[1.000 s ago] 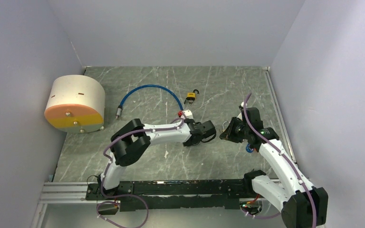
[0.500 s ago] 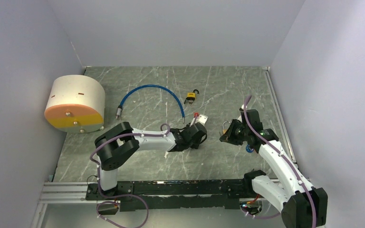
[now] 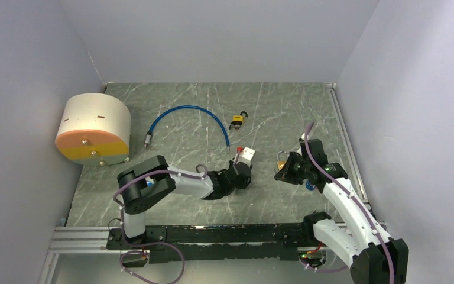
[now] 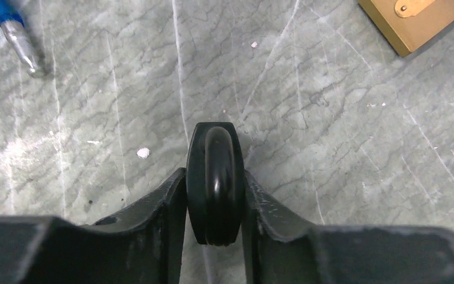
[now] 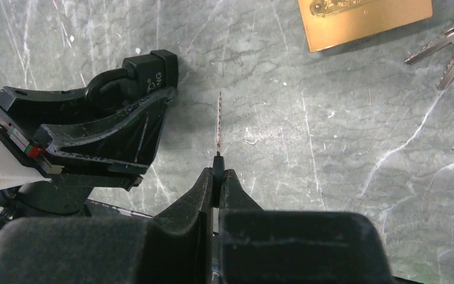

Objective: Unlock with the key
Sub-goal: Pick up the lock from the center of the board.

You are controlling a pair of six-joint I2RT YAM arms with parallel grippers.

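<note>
1. The right jaws are pinched shut on the head of a thin silver metal key [image 5: 217, 124]. Its blade sticks straight out ahead of them, edge-up, so it can probably be fed into a keyway without regripping.
2. The left jaws are narrow, pressing on both flanks of a black rounded padlock [image 4: 214, 171]. The padlock stands out past their tips, just above the grey marbled tabletop [image 4: 343, 148]. Holding it this way steadies the body and leaves its end free for the key.
3. Seen from the right jaws, the black padlock sits ahead and to the left. It is near the key tip but apart from it and not in line, so I judge that aligning comes next.
4. A flat brass padlock [image 5: 363, 18] and a bunch of spare silver keys [image 5: 452, 44] lie further ahead and to the right of the right jaws, unheld.
5. The main risk looks like the thin blade twisting in the pinch if it meets the lock off-axis.
</note>
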